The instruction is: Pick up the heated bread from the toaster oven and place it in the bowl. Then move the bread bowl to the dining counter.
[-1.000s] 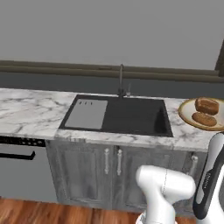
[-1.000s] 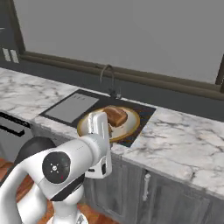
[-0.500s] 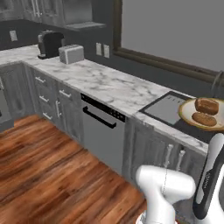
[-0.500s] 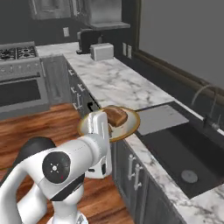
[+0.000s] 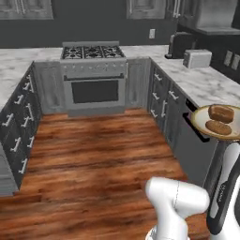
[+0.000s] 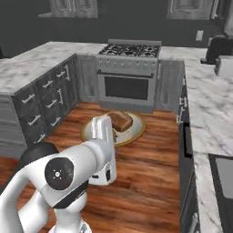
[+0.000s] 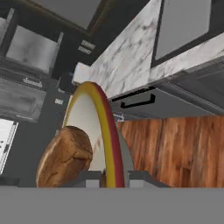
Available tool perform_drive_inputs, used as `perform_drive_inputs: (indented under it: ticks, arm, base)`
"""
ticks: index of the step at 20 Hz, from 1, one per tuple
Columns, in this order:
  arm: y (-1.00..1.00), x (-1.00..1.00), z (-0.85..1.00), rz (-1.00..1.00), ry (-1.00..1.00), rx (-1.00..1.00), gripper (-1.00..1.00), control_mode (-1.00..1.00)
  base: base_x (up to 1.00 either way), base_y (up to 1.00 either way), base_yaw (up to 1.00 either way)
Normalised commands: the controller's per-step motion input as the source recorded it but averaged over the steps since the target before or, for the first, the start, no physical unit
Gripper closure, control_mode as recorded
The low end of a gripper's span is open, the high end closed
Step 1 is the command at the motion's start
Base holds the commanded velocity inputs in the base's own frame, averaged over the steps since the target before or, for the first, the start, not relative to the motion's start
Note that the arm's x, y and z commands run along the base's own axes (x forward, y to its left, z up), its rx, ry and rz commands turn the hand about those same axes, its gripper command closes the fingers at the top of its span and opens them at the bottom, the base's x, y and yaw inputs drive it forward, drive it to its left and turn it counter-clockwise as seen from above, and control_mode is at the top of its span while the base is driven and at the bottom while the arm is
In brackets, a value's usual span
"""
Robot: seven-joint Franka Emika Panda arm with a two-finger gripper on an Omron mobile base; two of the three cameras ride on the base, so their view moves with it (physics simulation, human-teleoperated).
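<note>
- The bowl (image 5: 213, 132) is wide, shallow and tan-gold with a paler inside. It is carried in the air above the wooden floor (image 5: 93, 159), beside the marble desk (image 5: 201, 82) in the left base view.
- In the left base view, two bread pieces lie in the bowl: a chunkier golden-brown roll, the heated bread (image 5: 221, 113), towards the back, and a flatter oval bread piece (image 5: 218, 127) in front of it.
- In the right base view, the bowl (image 6: 136, 129) shows behind the white arm (image 6: 102, 150). The arm hides much of its left side, and one brown loaf (image 6: 121, 120) rises above the rim.
- The hand view looks along the bowl edge-on: its rim (image 7: 107, 131) runs as a yellow and reddish arc. A brown, coarse-crusted bread (image 7: 65, 157) leans against the pale inside.
- The fingers (image 7: 107, 179) sit at either side of that rim at the bottom of the hand view, seemingly clamped on it. The grey band cuts off their tips, so the contact itself is hard to make out.
- In the left base view the bowl's right edge is cut by the frame.
- A steel range (image 5: 93, 77) stands at the far wall, and a toaster (image 5: 197, 58) rests on the right-hand desk.
</note>
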Motion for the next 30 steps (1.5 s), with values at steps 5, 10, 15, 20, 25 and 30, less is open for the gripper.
perform_drive_inputs:
  ticks: [5, 10, 15, 20, 25, 30]
  arm:
    - [0.00, 0.00, 0.00, 0.00, 0.00, 0.00, 1.00, 1.00]
    - [0.00, 0.00, 0.00, 0.00, 0.00, 0.00, 1.00, 1.00]
    - [0.00, 0.00, 0.00, 0.00, 0.00, 0.00, 1.00, 1.00]
    - [0.00, 0.00, 0.00, 0.00, 0.00, 0.00, 1.00, 1.00]
    - [0.00, 0.00, 0.00, 0.00, 0.00, 0.00, 1.00, 1.00]
    - [0.00, 0.00, 0.00, 0.00, 0.00, 0.00, 1.00, 1.00]
  base:
    - [0.19, 0.10, 0.91]
    - [0.98, 0.00, 0.60]
    - [1.00, 0.03, 0.34]
    - [1.00, 0.69, 0.09]
    - [1.00, 1.00, -0.16]
    - [1.00, 1.00, -0.23]
